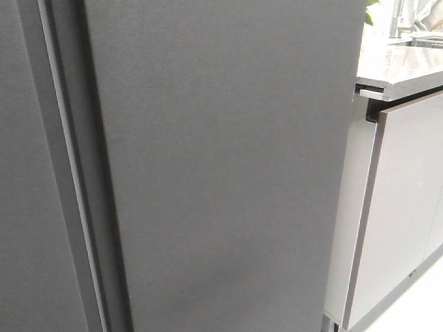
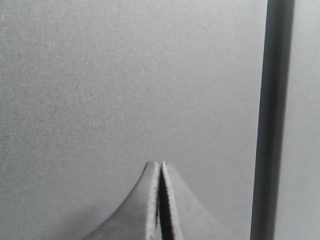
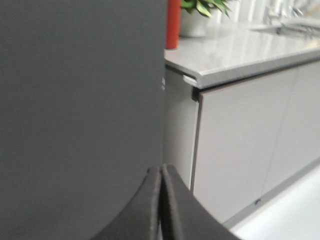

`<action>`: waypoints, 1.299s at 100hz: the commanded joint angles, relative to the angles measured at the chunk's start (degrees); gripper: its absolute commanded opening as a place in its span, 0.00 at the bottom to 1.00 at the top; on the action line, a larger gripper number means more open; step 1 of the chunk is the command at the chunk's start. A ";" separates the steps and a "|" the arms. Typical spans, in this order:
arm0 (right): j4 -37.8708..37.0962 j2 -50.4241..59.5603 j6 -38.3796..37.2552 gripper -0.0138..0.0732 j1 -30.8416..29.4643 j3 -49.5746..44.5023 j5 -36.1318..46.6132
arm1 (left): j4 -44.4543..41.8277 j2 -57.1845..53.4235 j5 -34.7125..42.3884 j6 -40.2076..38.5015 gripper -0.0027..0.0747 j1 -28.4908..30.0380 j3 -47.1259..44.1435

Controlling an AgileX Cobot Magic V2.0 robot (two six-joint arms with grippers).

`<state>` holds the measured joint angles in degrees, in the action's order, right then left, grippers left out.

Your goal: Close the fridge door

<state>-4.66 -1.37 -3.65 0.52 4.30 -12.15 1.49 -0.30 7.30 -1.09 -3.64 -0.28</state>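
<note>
The fridge door (image 1: 228, 166) is a broad matte dark-grey panel that fills the middle of the front view. Its darker left side edge (image 1: 104, 207) shows, standing forward of the neighbouring panel. No gripper shows in the front view. My right gripper (image 3: 161, 167) is shut and empty, its tips close to the door (image 3: 80, 100) near the door's right edge; I cannot tell whether they touch. My left gripper (image 2: 161, 165) is shut and empty, facing a flat matte grey panel (image 2: 125, 80) next to a dark vertical gap (image 2: 272, 120); I cannot tell which panel it is.
Another dark-grey panel with a thin pale strip (image 1: 69, 173) stands left of the door. To the right are a glossy light-grey cabinet front (image 1: 401, 207) under a grey countertop (image 1: 398, 66), a red object (image 3: 173, 22) and a potted plant (image 3: 200, 7).
</note>
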 commanded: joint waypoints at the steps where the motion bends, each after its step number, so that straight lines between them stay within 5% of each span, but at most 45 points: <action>1: 0.93 0.60 0.04 0.11 -1.46 -0.42 6.03 | 0.23 -0.59 4.16 -0.25 0.01 -0.40 -2.01; 130: 1.45 2.96 0.04 0.11 -2.50 -6.38 6.18 | 0.23 -0.59 4.16 -0.25 0.01 -0.40 -2.01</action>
<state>-3.36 0.47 -3.75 -1.74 -1.03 -9.96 1.49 -0.30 7.30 -1.09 -3.64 -0.28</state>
